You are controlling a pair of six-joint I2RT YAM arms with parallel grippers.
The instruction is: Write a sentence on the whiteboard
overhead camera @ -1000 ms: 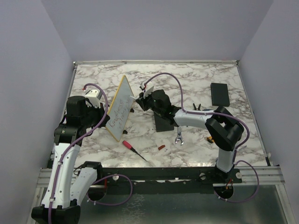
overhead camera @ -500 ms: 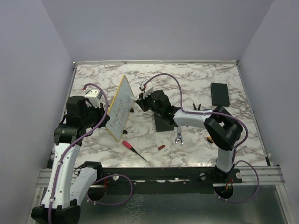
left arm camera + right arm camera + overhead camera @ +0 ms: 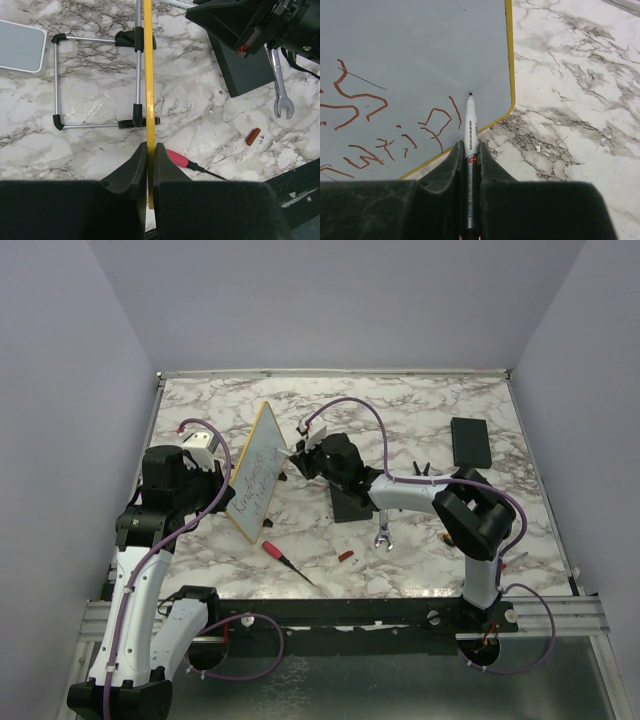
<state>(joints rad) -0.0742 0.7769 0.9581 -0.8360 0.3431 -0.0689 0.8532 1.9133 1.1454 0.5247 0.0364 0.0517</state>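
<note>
Board: the small pale grey whiteboard with a thin yellow frame stands tilted on edge over the white marble desk, its face turned toward the right arm.
Sentence: two lines of reddish-brown cursive handwriting cross the whiteboard's face and end near its rounded corner.
Left end effector: pressed together on the whiteboard's yellow edge, pinching it edge-on.
Right end effector: clamped round a slim white marker pen. Its dark tip sits at the whiteboard's face, just beside the last letters. Whether it touches cannot be told.
Risk, push: only one thin edge is pinched, so a firm press of the marker could swing the whiteboard or slide it in that pinch, breaking the stroke.
Risk, room: little bare face is left before the frame, so another stroke could run onto the yellow rim or off the corner.
Risk, smear: the dark fingers ride close to the fresh ink and could drag through it.
Risk, drop: a silver wire stand and a red-handled screwdriver lie beneath the whiteboard's edge, where a slipped board would land.
</note>
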